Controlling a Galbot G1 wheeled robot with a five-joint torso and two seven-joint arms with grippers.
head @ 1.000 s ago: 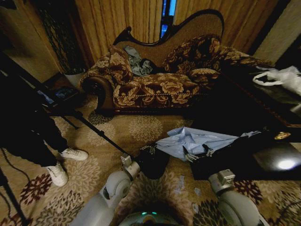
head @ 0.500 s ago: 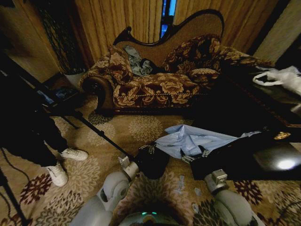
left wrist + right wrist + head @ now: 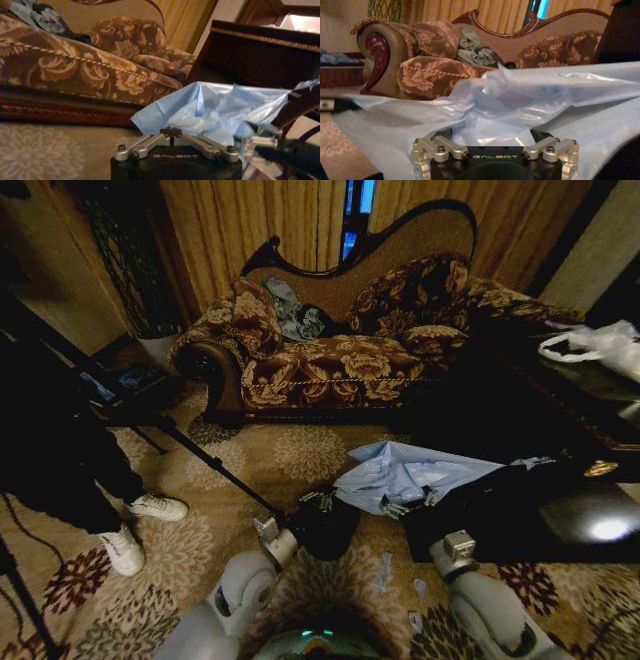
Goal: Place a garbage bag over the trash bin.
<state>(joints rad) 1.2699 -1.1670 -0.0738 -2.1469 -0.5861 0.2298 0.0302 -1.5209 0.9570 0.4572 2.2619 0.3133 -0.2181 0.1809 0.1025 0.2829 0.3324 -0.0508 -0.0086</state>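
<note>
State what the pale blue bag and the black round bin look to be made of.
The pale blue garbage bag: thin plastic film, apparently; it is wrinkled, glossy and semi-translucent. The black round trash bin: probably hard plastic with a dull dark surface, though too shadowed to be sure.

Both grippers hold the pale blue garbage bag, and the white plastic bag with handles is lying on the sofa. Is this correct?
No. The white plastic bag lies on the dark table at right, not on the sofa, as the head view shows. Only the left gripper holds the garbage bag.

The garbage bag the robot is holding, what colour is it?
The garbage bag is pale blue, thin and crinkly. It shows best in the right wrist view.
</note>
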